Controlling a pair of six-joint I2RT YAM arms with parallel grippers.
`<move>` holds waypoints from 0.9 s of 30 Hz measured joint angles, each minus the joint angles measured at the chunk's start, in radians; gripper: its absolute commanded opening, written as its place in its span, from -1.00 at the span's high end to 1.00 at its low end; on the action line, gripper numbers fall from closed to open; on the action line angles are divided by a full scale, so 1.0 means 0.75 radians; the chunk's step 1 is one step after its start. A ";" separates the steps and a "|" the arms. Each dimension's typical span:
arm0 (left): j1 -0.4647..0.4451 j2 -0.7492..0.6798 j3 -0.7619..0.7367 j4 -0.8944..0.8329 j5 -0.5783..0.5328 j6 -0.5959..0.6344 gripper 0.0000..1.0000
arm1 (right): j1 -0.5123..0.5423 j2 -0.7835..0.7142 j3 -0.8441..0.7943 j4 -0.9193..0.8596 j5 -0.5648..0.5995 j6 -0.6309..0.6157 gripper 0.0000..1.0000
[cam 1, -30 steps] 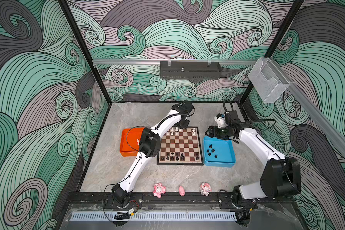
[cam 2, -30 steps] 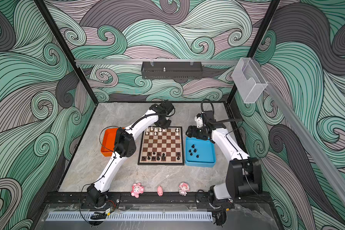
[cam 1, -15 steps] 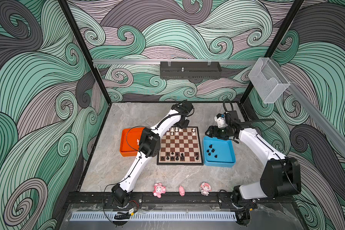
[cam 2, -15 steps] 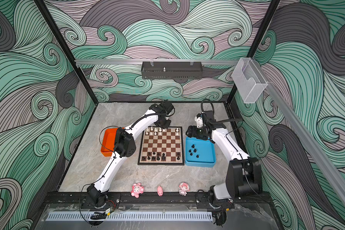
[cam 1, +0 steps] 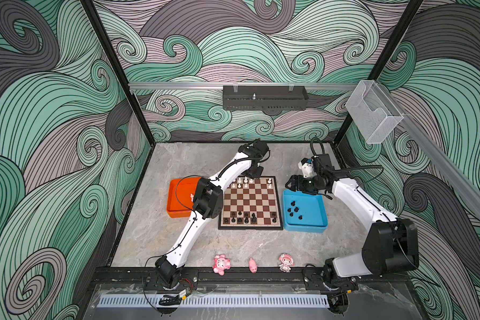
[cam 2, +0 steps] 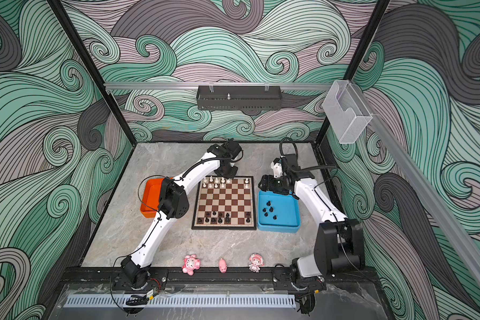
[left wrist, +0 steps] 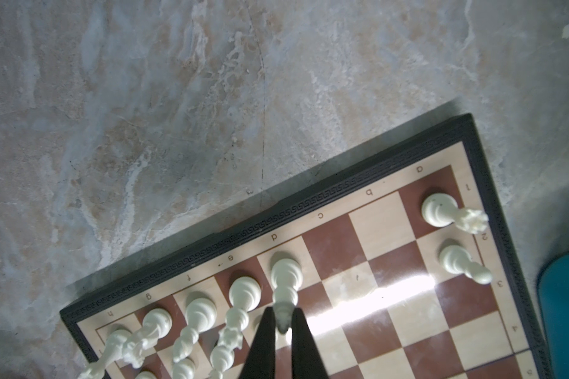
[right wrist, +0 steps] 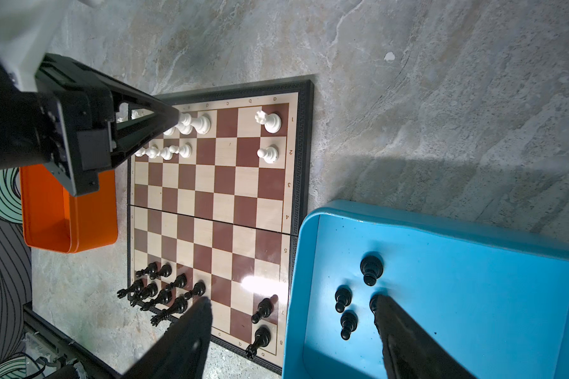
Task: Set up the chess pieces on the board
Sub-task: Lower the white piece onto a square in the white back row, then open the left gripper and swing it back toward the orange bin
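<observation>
left gripper (left wrist: 282,317) clamping a white piece (left wrist: 285,277) standing on the board (left wrist: 375,229), right gripper (right wrist: 291,302) gaping wide over the blue tray (right wrist: 473,295)

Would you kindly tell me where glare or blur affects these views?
Left wrist view: a glare streak crosses the board, and the white piece blurs at its top inside the shut left gripper. Right wrist view: a smaller glare spot near the black pieces; the open right gripper looms soft-focused.

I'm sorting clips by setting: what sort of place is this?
Probably a robot test cell: a black-framed enclosure with wave-patterned walls, two white robot arms bolted to its front rail, and a brown-and-cream chessboard staged on the marble-look tabletop.
</observation>
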 measured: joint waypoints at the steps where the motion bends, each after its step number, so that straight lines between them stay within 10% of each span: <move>1: 0.000 0.000 0.000 0.000 0.000 0.000 0.80 | 0.000 0.001 0.000 0.000 -0.001 0.000 -0.58; 27: 0.009 0.000 0.000 0.002 0.031 -0.014 0.57 | -0.001 0.003 0.000 0.000 -0.006 -0.001 -0.58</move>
